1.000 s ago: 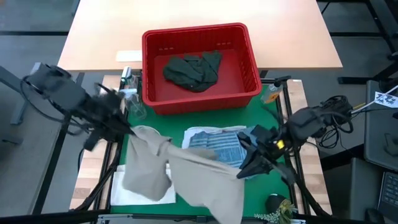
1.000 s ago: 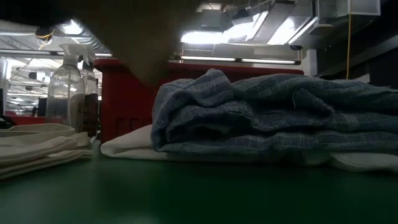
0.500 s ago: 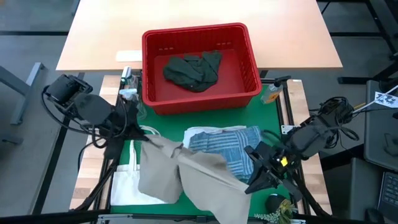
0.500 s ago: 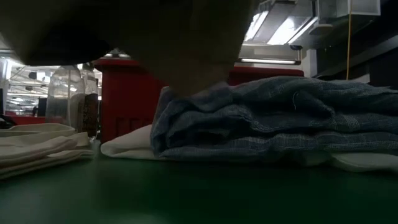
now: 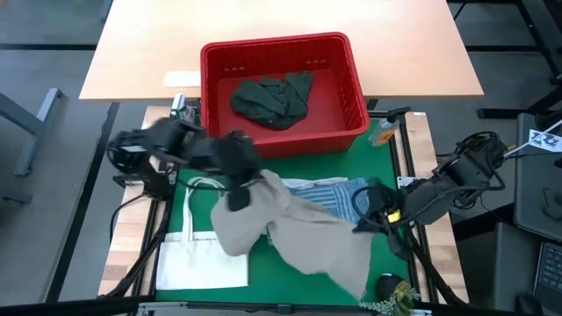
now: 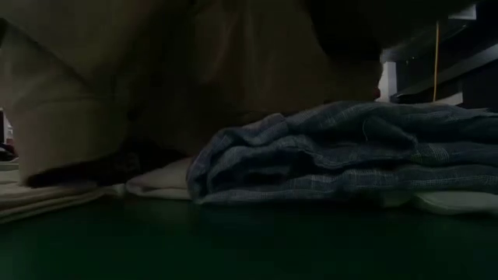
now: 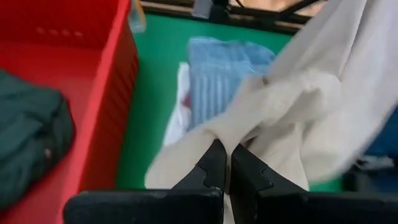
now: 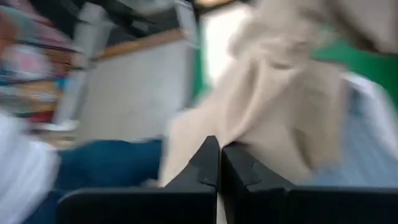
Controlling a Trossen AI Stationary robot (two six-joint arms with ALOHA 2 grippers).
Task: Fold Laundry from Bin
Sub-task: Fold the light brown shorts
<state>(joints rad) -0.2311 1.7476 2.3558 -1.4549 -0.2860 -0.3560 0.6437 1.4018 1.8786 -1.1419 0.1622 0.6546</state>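
Two robot arms are holding up a big beige garment (image 5: 294,235) between them, over the green mat (image 5: 386,162). The left gripper (image 5: 239,186) is pinched shut on one edge of the cloth, near the front of the red bin (image 5: 356,83). The right gripper (image 5: 369,215) is pinched shut on the far edge, over by the right side of the mat. The beige cloth hangs and sags in the middle, and it covers part of a blue-and-white striped garment (image 5: 329,195) that lies folded on the mat. A flat white tote bag (image 5: 189,263) lies under the cloth on the left. One dark green garment (image 5: 272,98) sits inside the bin, waiting. From down low, the beige cloth hangs like a curtain behind the folded striped pile (image 6: 350,152). I think they are at the step of spreading the beige piece out so it can be folded. Next, the arms will likely need to pull it straight and let it down partly on top of the striped one.
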